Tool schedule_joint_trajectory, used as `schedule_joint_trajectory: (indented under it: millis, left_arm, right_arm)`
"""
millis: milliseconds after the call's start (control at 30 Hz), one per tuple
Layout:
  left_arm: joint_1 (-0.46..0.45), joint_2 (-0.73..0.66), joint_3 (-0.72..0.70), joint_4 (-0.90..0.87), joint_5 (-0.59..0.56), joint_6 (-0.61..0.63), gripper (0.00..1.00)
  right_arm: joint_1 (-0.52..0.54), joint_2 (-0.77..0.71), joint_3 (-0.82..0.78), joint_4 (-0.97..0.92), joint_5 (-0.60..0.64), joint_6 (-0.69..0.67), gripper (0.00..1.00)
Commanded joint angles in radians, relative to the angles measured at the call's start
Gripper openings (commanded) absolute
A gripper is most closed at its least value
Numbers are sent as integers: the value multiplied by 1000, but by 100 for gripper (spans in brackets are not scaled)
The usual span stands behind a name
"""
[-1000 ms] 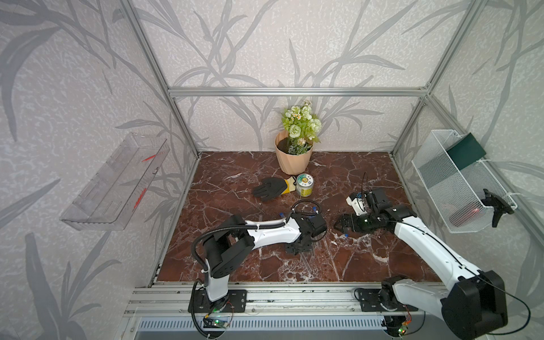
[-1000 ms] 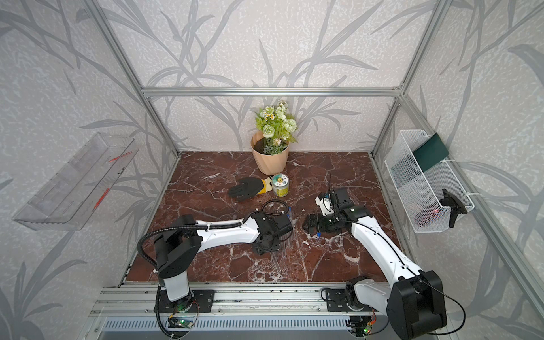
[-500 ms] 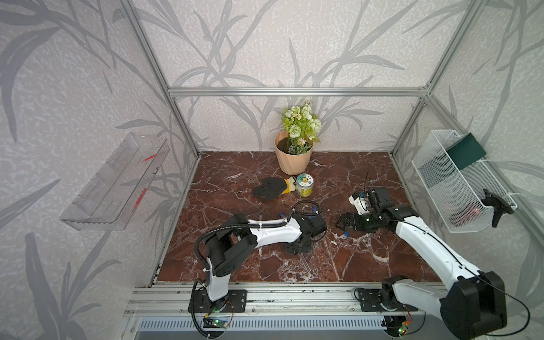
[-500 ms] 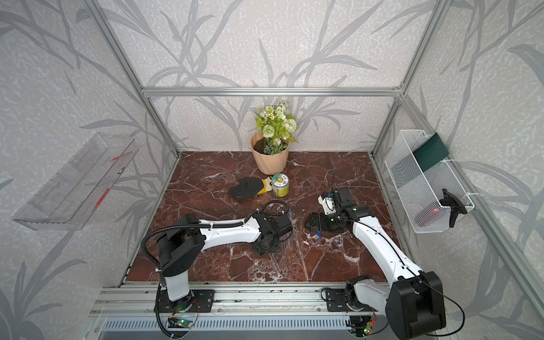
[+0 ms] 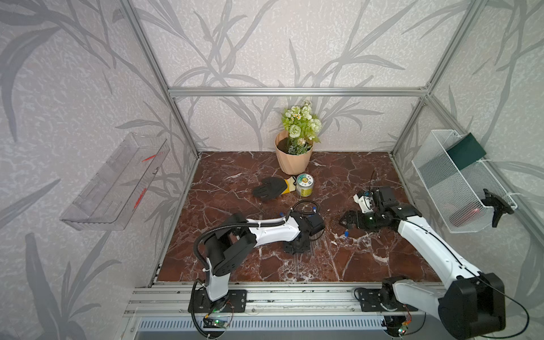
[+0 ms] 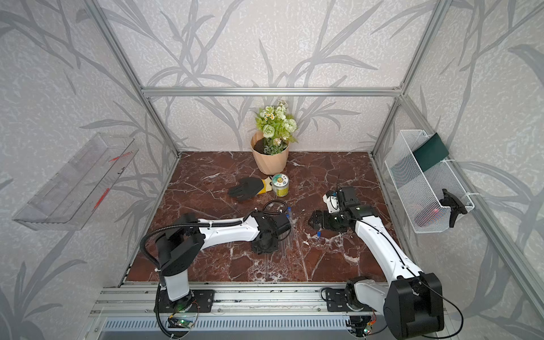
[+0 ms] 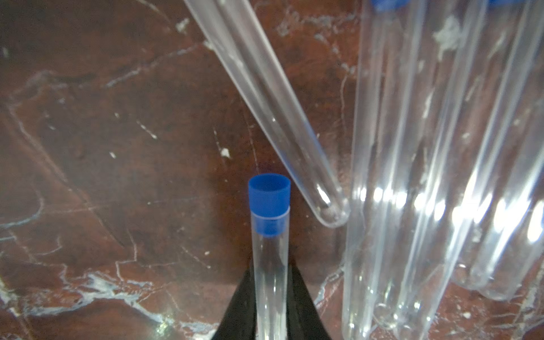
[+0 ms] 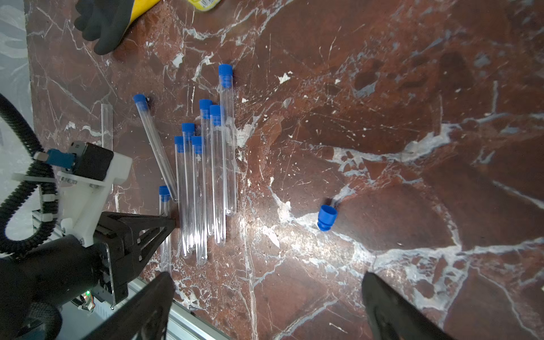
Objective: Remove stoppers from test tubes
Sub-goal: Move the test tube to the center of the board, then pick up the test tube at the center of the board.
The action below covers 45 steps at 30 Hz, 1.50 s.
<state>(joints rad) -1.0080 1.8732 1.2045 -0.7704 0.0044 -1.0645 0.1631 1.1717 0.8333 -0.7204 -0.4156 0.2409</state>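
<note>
Left tool (image 7: 270, 272) has clamped down since a second ago. In a top view, test tubes (image 5: 313, 247) lie mid-worktop (image 5: 235, 176), nearer the front edge. Left wrist: it pinches one stoppered tube (image 7: 269, 294). Right wrist: right tool (image 8: 268, 278) is wide open and empty; one loose stopper (image 8: 326, 217) is out, eight stoppers (image 8: 215, 113) are still in.

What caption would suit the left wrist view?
Left gripper closed on a test tube with its blue stopper in place; other clear tubes lie alongside on the red marble.
</note>
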Motion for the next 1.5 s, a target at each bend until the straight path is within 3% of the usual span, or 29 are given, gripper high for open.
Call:
schedule_joint_trajectory:
  millis: [0, 400, 633, 833, 1467]
  left_arm:
    - [30, -17, -34, -50, -33, 50, 18]
    - [106, -62, -67, -125, -64, 183, 18]
    - [108, -45, -54, -147, -46, 190, 30]
    - [104, -57, -78, -124, -9, 172, 31]
    - [71, -87, -144, -67, 15, 117, 15]
  right_arm:
    - [-5, -3, 8, 33, 7, 16, 99]
    - [-5, 28, -3, 99, 3, 65, 99]
    - [-5, 46, -10, 116, -12, 89, 99]
    - [-5, 49, -2, 111, -5, 87, 99]
    - [-5, 54, 0, 96, 0, 64, 99]
